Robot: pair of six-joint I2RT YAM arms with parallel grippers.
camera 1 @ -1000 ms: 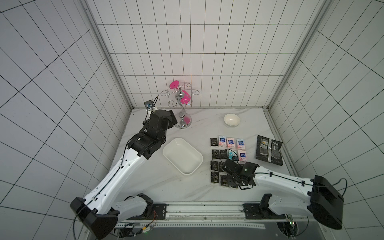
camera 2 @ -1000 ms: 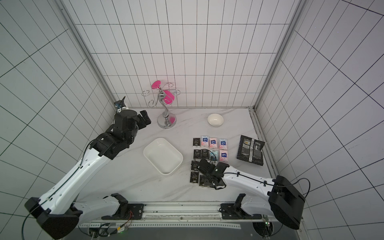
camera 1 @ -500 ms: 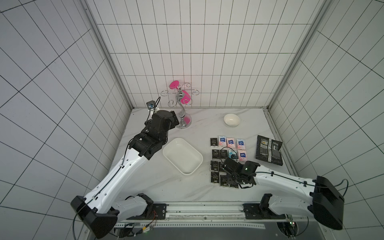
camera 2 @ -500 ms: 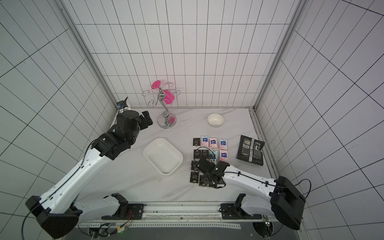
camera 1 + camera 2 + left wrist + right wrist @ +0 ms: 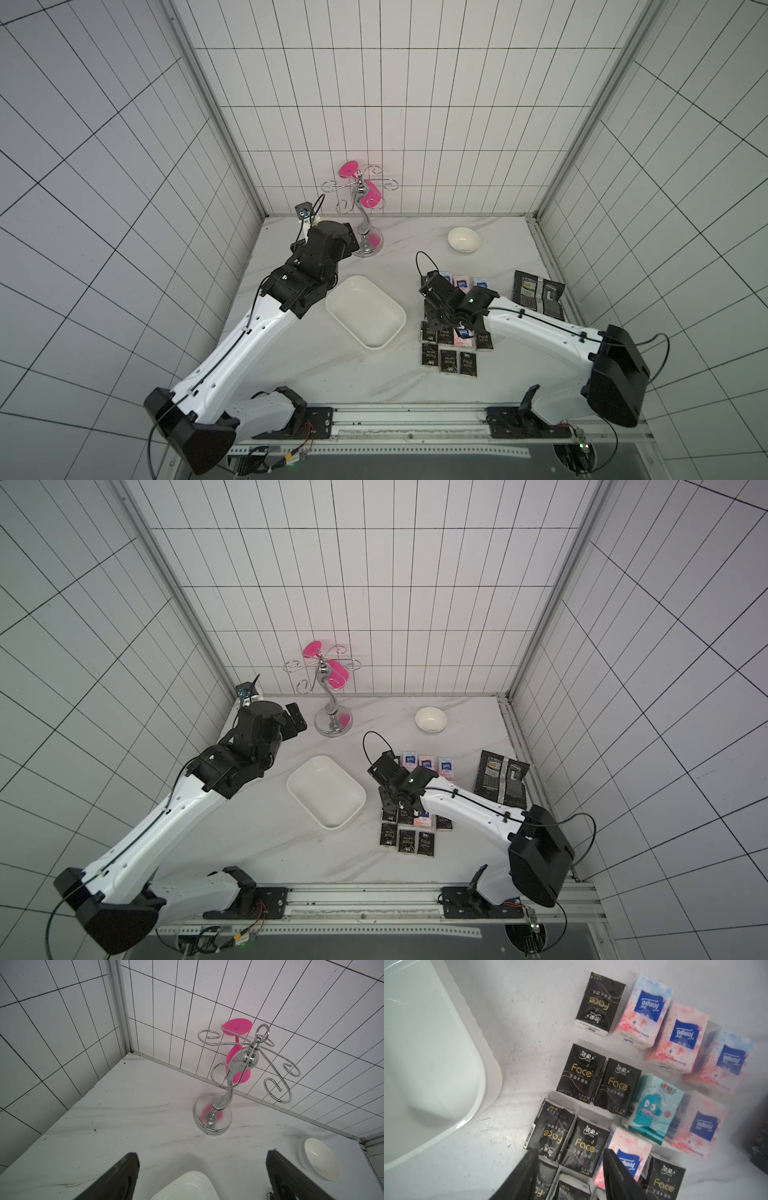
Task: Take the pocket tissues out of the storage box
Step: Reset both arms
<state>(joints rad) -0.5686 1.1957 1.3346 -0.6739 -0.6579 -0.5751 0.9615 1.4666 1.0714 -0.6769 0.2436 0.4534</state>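
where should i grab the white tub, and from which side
Probably its rim, from above, one of the jaws inside the wall and one outside. The tub lies open side up and empty, too wide to span. Take the long side facing away from the tissue packs.

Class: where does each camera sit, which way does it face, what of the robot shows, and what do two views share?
Top views: high above the arm bases, looking down over the table; left arm and right arm show whole.
Left wrist: on the left arm, facing the chrome stand; the left tool shows.
Right wrist: on the right arm, facing down at the pocket tissues; the right tool shows.
Shared: both wrist views catch the storage box.
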